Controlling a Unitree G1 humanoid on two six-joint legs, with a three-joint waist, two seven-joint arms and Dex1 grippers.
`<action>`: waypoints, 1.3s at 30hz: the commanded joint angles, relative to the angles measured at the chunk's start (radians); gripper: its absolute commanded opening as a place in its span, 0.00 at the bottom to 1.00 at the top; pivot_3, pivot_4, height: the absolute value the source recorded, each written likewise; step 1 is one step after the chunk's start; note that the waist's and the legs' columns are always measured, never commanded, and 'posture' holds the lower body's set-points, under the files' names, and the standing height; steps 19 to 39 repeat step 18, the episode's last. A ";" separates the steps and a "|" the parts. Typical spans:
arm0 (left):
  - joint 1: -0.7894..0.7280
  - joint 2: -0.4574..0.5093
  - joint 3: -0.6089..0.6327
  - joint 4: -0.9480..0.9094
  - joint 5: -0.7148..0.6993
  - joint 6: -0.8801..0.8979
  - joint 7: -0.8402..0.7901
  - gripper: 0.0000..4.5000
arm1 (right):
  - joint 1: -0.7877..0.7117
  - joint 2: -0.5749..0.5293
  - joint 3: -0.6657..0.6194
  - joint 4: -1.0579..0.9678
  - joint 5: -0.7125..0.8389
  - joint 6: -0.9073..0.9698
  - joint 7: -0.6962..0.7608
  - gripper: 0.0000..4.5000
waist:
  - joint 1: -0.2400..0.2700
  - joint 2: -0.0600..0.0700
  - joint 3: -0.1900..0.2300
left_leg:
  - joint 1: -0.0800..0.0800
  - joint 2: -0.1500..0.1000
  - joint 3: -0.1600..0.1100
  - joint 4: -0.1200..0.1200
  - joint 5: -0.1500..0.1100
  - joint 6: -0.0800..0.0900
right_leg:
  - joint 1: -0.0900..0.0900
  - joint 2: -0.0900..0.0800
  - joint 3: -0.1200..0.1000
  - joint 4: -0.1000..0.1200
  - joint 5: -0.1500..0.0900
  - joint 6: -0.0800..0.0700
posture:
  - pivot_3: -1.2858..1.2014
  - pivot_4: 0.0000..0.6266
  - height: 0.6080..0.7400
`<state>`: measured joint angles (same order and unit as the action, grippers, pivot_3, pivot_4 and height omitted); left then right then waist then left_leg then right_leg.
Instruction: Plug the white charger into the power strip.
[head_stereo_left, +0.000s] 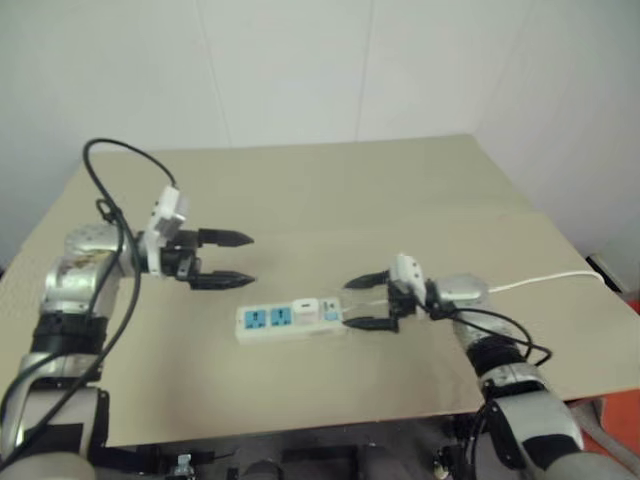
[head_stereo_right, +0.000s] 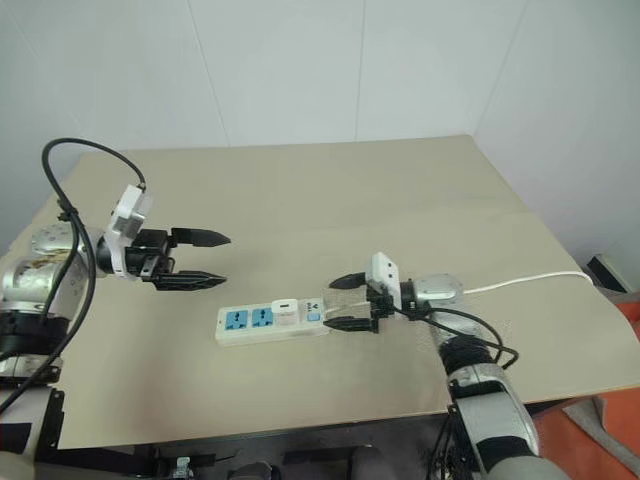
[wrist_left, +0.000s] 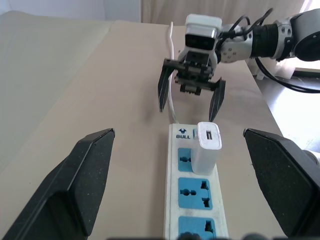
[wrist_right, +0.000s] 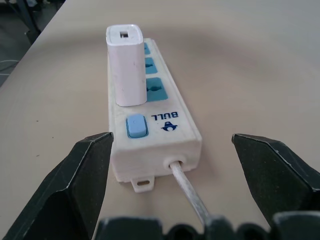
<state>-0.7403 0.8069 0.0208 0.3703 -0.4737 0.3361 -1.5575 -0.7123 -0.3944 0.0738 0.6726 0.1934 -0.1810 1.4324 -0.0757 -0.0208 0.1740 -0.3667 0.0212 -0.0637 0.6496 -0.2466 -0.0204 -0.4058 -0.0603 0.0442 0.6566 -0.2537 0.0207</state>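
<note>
The power strip (head_stereo_left: 275, 321) lies flat on the tan table, its blue sockets facing up. The white charger (head_stereo_left: 304, 310) stands upright in the socket nearest the strip's small blue switch (wrist_right: 136, 126), seated down against the strip's face. My left gripper (head_stereo_left: 250, 260) hovers open, above and to the left of the strip, pointing toward it, with nothing between its fingers (wrist_left: 90, 170). My right gripper (head_stereo_left: 347, 303) is open at the strip's cord end, one finger on each side of that end without touching it. It holds nothing.
The strip's thin white cord (head_stereo_left: 545, 278) runs off to the right across the table (head_stereo_left: 330, 190) and over its right edge. White walls close in behind and to the right. The table's front edge lies close below the strip.
</note>
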 joint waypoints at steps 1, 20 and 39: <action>0.021 0.039 0.037 -0.022 -0.001 0.005 0.000 1.00 | 0.024 -0.061 -0.040 -0.116 0.052 0.058 -0.001 0.99 | 0.003 0.000 0.000 | 0.000 0.000 0.000 0.000 0.000 0.000 | 0.000 0.000 0.000 0.000 0.000 0.000 | 0.52 0.24 1.00; 0.455 0.234 0.293 -0.358 -0.103 0.124 0.096 1.00 | 0.243 -0.415 -0.231 -0.501 0.175 0.355 -0.131 0.99 | 0.016 0.000 0.002 | -0.001 0.002 0.003 0.000 0.000 0.000 | 0.000 0.000 0.000 -0.002 -0.002 0.004 | 0.52 0.24 1.00; 0.455 0.234 0.293 -0.358 -0.103 0.124 0.096 1.00 | 0.243 -0.415 -0.231 -0.501 0.175 0.355 -0.131 0.99 | 0.016 0.000 0.002 | -0.001 0.002 0.003 0.000 0.000 0.000 | 0.000 0.000 0.000 -0.002 -0.002 0.004 | 0.52 0.24 1.00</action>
